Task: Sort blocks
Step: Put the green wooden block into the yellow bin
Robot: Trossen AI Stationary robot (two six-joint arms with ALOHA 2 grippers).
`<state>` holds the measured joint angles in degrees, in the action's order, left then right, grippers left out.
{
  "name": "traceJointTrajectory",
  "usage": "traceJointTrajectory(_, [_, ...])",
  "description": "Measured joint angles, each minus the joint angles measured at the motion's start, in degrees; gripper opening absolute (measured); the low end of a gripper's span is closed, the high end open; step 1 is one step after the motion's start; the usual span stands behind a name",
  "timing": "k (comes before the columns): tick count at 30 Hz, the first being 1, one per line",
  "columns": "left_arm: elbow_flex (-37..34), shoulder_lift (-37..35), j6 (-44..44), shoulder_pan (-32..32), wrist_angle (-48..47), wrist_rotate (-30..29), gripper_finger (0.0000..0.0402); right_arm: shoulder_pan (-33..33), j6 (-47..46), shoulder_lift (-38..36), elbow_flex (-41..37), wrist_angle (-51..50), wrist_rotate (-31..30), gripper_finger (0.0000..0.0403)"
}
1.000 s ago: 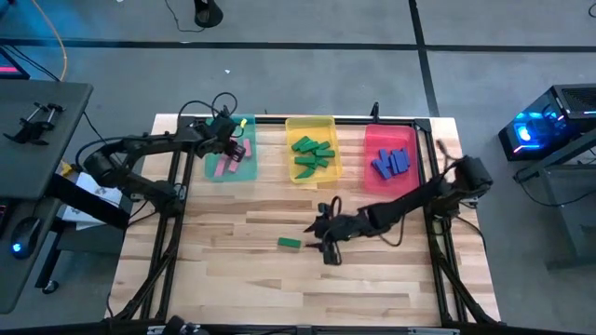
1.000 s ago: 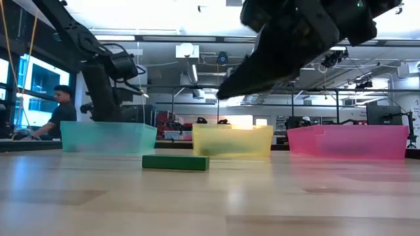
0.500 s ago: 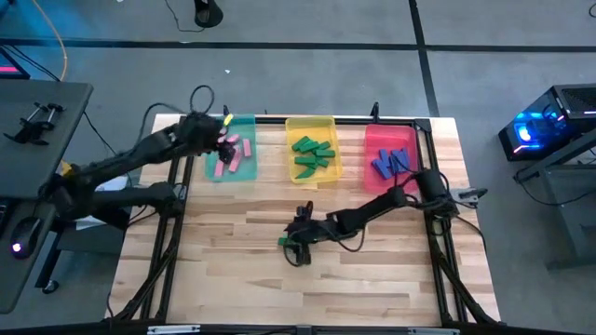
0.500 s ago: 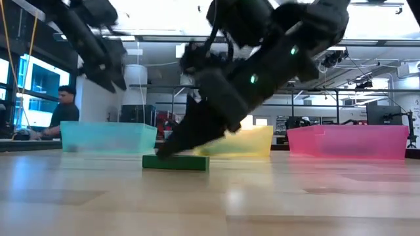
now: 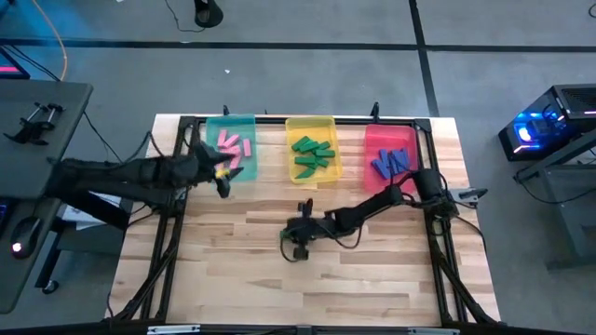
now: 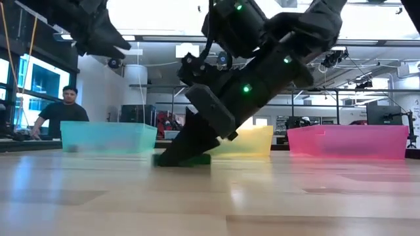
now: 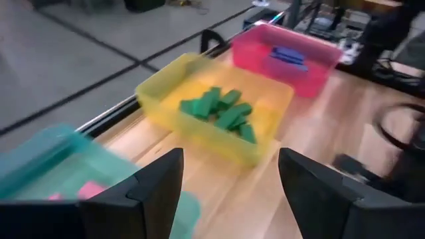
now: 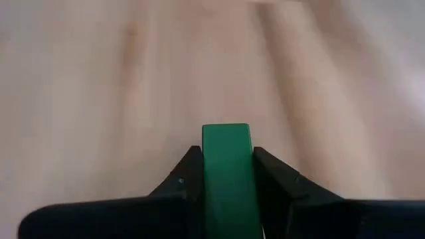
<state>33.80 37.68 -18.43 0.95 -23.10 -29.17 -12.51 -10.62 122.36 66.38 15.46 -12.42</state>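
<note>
One green block lies flat on the wooden table, toward the middle; it also shows in the low view. My right gripper is down on it and shut on it; in the high view the gripper covers the block. My left gripper is open and empty, and in the high view it hangs by the near edge of the teal tray. Pink blocks lie in the teal tray, green blocks in the yellow tray, blue blocks in the red tray. My right gripper pinches the green block's two long sides between its two fingers. The fingers slant down from the table's right side and lie along the block. The block lies flat with its underside on the table.
The yellow tray and red tray stand beside the teal one along the far edge. A black frame runs around the table. A person sits beyond the table in the low view. Bare wood lies along the near side.
My right gripper has gone toward the table's left edge and down onto the green block, which has stayed where it was. My left gripper has drawn back from over the teal tray toward the table's near edge.
</note>
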Motion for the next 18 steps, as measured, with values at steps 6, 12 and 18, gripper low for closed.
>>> traceJointTrajectory(6, [-2.03,5.16,0.14,-11.55,7.53,-7.69,0.0219,7.98,5.24,-12.22,-0.11,-7.65,-7.43,0.0066])
traceJointTrajectory(12, [-2.05,11.50,-2.87,-18.74,10.06,-12.05,0.0210,24.51,5.55,-19.77,-0.18,-13.65,4.40,0.0066])
traceJointTrajectory(18, [-2.03,19.16,-8.74,-22.96,11.17,-14.41,0.0209,38.46,6.40,-17.36,-0.25,-16.96,12.65,0.0066])
